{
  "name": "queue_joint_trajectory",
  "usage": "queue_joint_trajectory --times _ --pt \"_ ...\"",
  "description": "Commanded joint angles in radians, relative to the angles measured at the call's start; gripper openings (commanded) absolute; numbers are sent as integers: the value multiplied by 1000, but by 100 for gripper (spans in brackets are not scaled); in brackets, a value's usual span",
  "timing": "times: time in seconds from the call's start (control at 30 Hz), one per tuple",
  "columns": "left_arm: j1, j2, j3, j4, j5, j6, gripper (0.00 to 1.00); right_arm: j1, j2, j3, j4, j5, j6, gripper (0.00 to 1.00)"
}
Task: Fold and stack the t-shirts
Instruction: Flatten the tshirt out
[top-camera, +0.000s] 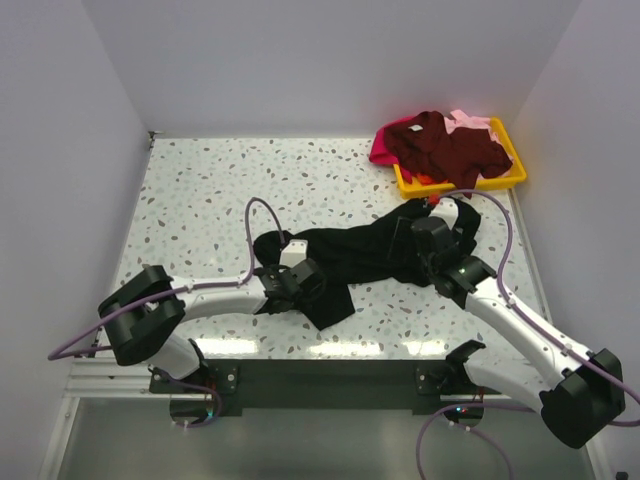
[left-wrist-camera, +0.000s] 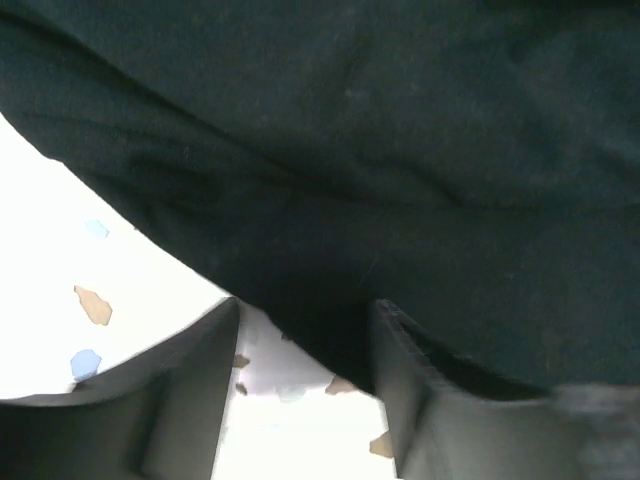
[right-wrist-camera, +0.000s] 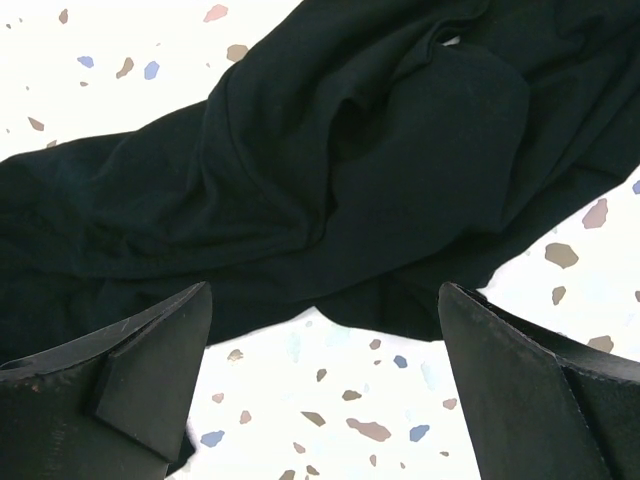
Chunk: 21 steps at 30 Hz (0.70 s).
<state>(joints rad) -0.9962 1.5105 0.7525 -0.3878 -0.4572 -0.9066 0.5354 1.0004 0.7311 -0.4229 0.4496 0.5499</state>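
While the black t-shirt (top-camera: 370, 252) lies bunched in a long strip across the counter (top-camera: 220, 190), both arms are set down at it, one at each end.

Left tool (left-wrist-camera: 305, 312): positioned at the shirt's left end, low over the surface. Its jaws are seen part-way apart, not clamped. A fold of the black cloth edge dips into the gap at the tips, and bare counter is visible between the fingers (left-wrist-camera: 190, 385) below it. No firm grip can be confirmed.

Right tool (right-wrist-camera: 325, 297): jaws are spread wide and held just above the shirt's right end. Wrinkled black cloth is framed ahead of the tips and speckled counter between the fingers. Nothing is gripped.

The other shirts are heaped in and over the yellow tray (top-camera: 516, 176) at the far right corner, right next to the black one. The maroon t-shirt (top-camera: 445, 145) is draped on top, the magenta one (top-camera: 382, 152) is showing at the left edge, and the pale pink one (top-camera: 470, 122) is showing at the back.
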Motion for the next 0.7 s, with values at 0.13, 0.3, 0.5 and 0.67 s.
queue_joint_trajectory --times 0.13,0.3,0.5,0.67 --pt "-4 10 4 144 -81 1 33 -3 -34 -21 26 -23 12 99" --pt "-4 -10 59 123 -127 17 0 -5 -48 -25 18 -34 15 99" --pt "-2 -102 206 -44 -170 83 0 -3 -54 -29 0 -31 21 99" --pt "33 -119 329 -106 -118 184 0 -5 -57 -21 -8 -28 24 99"
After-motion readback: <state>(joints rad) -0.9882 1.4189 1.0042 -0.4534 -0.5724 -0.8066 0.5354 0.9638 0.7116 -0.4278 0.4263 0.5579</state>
